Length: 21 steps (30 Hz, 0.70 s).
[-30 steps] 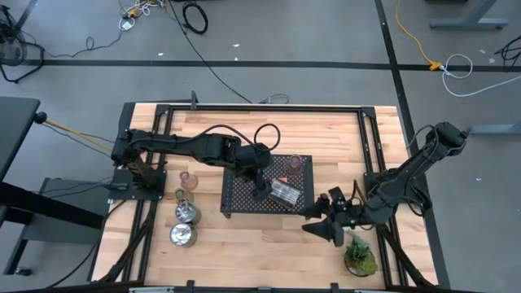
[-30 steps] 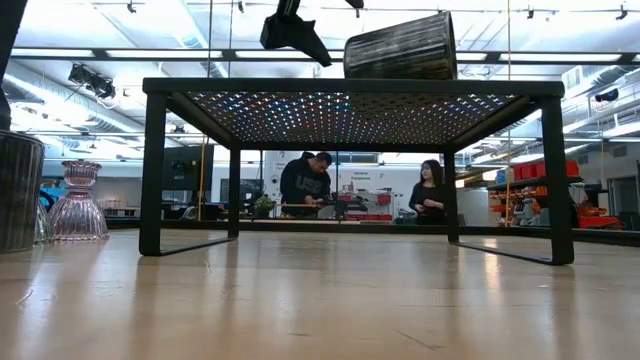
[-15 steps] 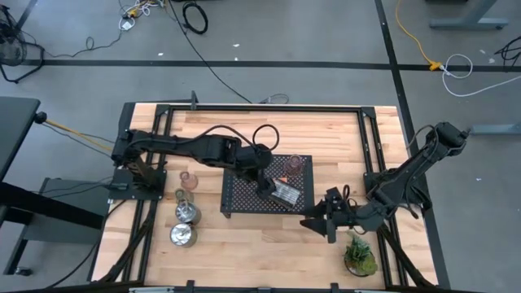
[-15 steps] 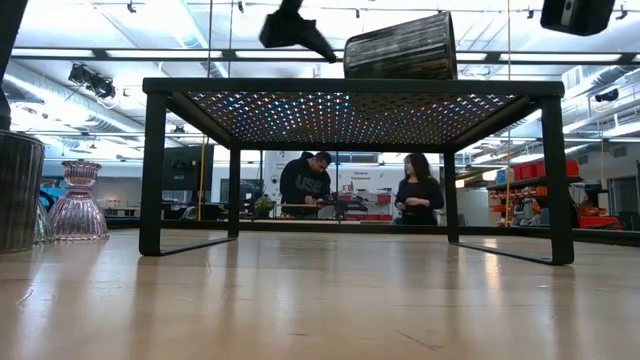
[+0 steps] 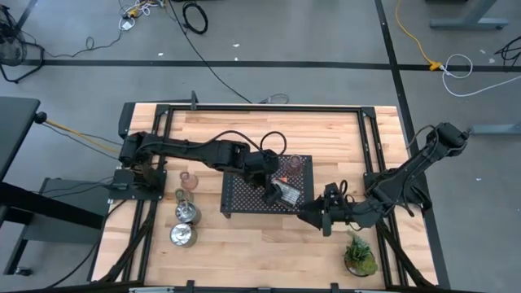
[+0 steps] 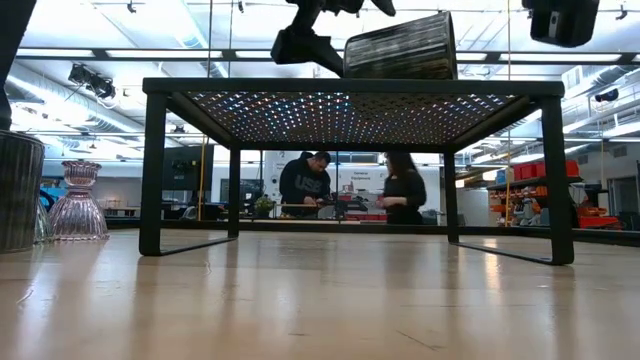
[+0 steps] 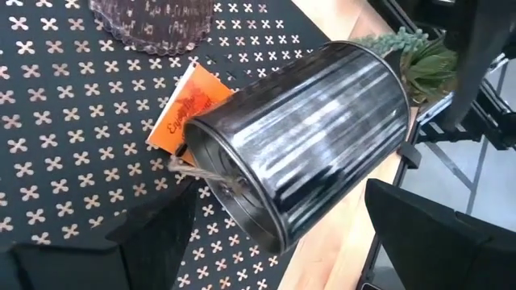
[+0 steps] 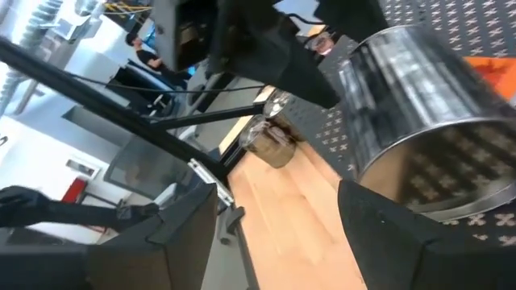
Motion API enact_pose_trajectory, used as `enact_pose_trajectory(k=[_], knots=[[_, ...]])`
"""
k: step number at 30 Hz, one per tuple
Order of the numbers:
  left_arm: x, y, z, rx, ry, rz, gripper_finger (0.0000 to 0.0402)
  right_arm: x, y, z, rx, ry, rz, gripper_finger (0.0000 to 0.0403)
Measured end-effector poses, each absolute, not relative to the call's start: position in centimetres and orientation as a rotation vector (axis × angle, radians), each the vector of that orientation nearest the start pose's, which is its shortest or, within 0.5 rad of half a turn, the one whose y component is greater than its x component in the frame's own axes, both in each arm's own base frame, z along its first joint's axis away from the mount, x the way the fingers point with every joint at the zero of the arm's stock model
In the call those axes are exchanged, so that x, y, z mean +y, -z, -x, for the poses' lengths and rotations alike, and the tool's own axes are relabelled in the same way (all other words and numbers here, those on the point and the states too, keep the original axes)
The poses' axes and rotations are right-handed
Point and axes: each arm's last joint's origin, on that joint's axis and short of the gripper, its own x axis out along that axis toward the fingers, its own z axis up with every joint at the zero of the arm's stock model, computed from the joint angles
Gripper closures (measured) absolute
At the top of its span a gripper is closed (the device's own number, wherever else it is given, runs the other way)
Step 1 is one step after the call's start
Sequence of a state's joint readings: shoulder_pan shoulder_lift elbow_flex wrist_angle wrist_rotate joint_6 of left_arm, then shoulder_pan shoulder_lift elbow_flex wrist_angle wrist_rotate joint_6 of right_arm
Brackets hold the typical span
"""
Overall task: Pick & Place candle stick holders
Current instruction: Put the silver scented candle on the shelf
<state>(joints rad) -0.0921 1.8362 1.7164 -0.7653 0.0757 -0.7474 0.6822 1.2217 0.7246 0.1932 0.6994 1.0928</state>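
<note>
A silver candle holder (image 7: 298, 137) lay on its side on the black perforated tray (image 5: 244, 195), near the tray's right front corner, beside an orange tag (image 7: 187, 106). The left gripper (image 5: 273, 185) hovered over the tray just beside it, fingers spread. The right gripper (image 5: 312, 216), fingers apart, sat off the tray's right front corner.

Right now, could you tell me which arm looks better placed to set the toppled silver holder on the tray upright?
Probably left: the left gripper hangs open beside the silver holder on the tray; the right gripper is off its edge.
</note>
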Motion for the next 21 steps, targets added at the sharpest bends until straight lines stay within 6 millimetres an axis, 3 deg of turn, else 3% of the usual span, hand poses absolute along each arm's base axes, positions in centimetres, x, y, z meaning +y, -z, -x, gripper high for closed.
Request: enact_pose_trajectory(k=[10,21], knots=[[-4.0,-31.6,-39.9,0.895,-0.152,0.702,0.0040,14.1,-24.6,-21.1,0.289,0.256,-0.940,0.0147],[-4.1,-32.1,-40.3,0.848,-0.099,0.735,0.0040,12.9,-24.6,-21.9,0.260,0.313,-0.989,0.0159]])
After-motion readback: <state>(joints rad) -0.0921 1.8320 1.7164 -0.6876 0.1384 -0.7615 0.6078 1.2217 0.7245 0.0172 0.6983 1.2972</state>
